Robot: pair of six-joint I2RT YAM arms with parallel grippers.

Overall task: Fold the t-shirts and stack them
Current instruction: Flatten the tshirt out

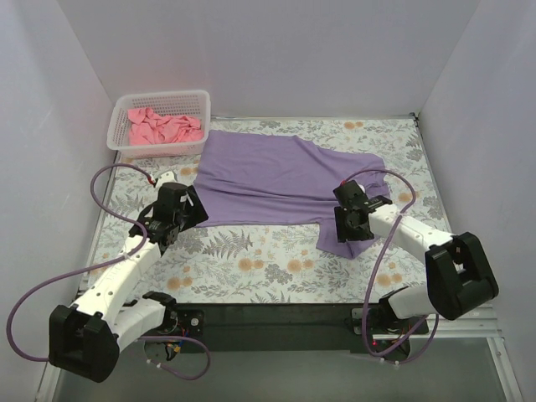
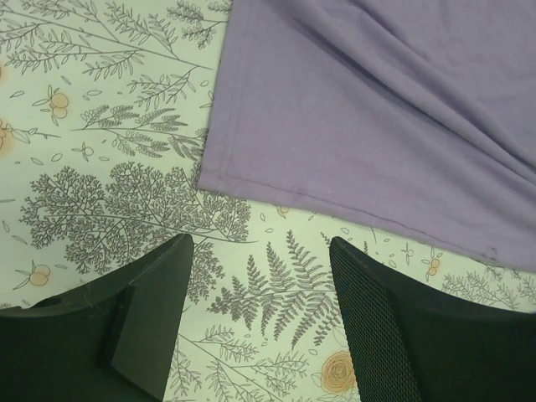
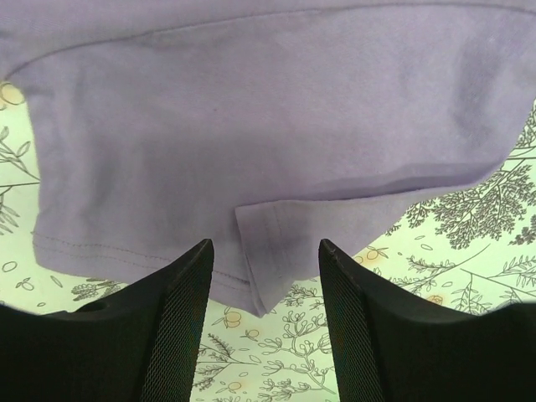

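The lavender-purple t-shirt (image 1: 268,180) lies spread on the floral tablecloth, one sleeve reaching toward the near right. The salmon-pink t-shirt (image 1: 163,127) is crumpled in the white basket. My left gripper (image 1: 188,213) is open and empty, just off the purple shirt's near-left hem corner. In the left wrist view the gripper (image 2: 261,251) hangs over bare tablecloth with the hem (image 2: 360,109) just ahead. My right gripper (image 1: 345,224) is open and empty over the sleeve. In the right wrist view the gripper (image 3: 265,255) has a folded-over sleeve hem (image 3: 260,226) between its fingers.
The white mesh basket (image 1: 159,99) stands at the back left corner. White walls enclose the table on three sides. The floral tablecloth (image 1: 251,260) shows bare between the shirt and the arm bases. Purple cables loop beside both arms.
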